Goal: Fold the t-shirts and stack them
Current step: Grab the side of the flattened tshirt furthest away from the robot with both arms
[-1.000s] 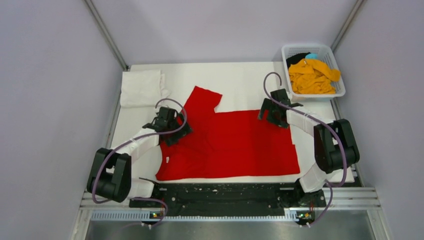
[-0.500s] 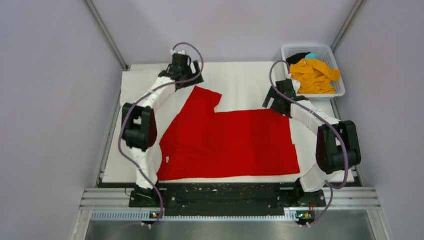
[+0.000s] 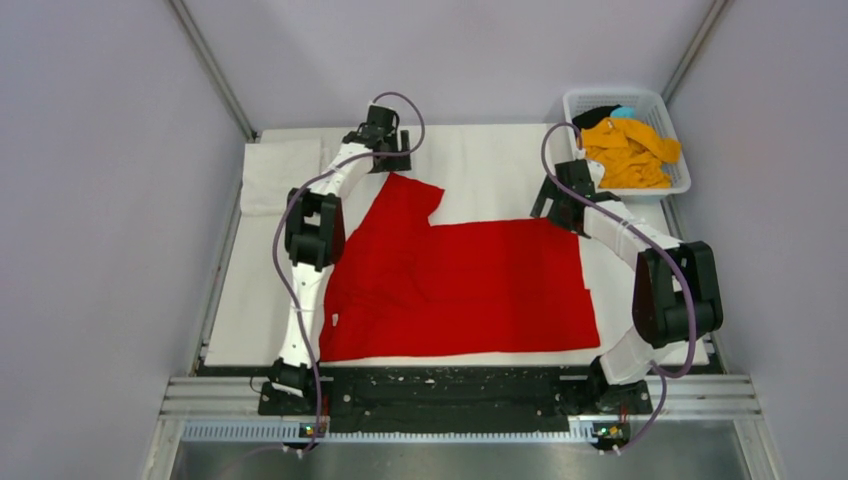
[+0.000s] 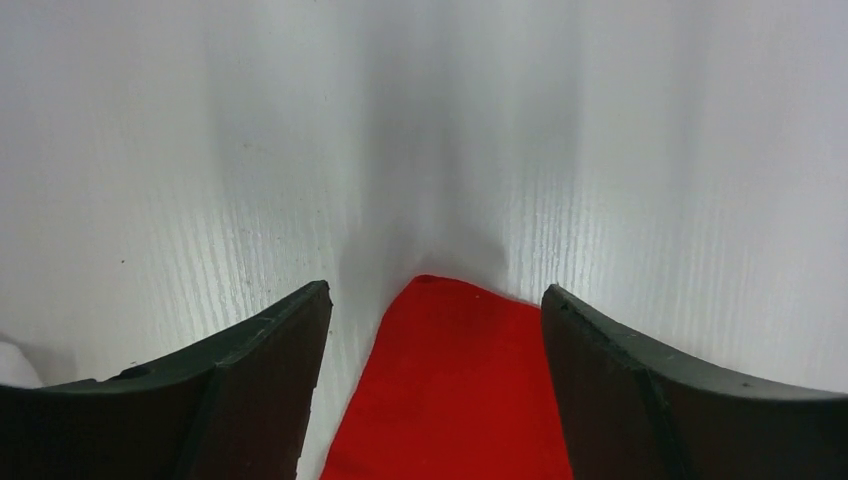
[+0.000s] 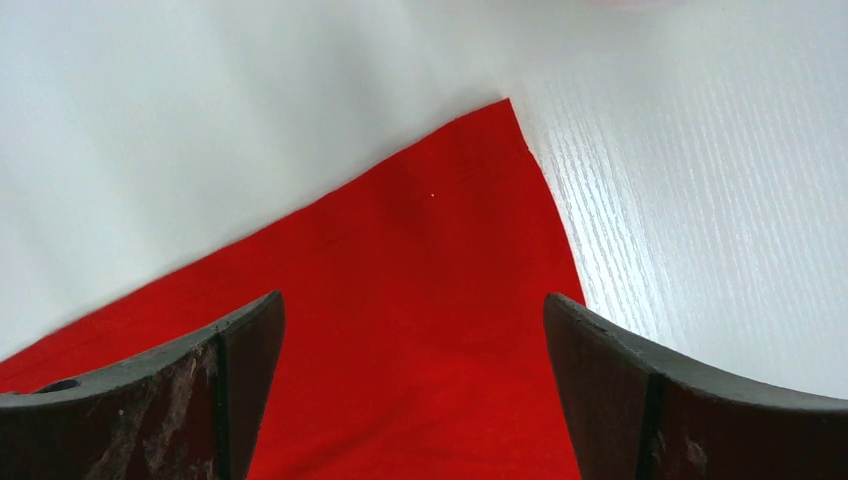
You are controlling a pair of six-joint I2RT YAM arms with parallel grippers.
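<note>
Bright red short-sleeved t-shirt [image 3: 470, 285] lies spread flat on the white desk [image 3: 490, 160], hem to the right. Left gripper [image 3: 388, 152] hangs over the far sleeve tip, jaws apart and empty; in its wrist view [image 4: 435, 300] the tip sits right between the fingers [image 4: 250, 360]. Right gripper [image 3: 558, 205] is over the far hem corner, also wide and empty, with the corner just ahead of its fingers [image 5: 660, 390]. We read this step as pinching the far edge for the first fold. To do it well, we nudge the right gripper onto the corner, drop both straight down, bite both cloth layers just inside the edge, close together, then lift level and carry in sync to avoid skew. The orange-yellow t-shirt [image 3: 625, 155] sits in the white plastic lattice basket [image 3: 672, 188] far right, and what looks like a folded white t-shirt [image 3: 265, 172] lies far left.
</note>
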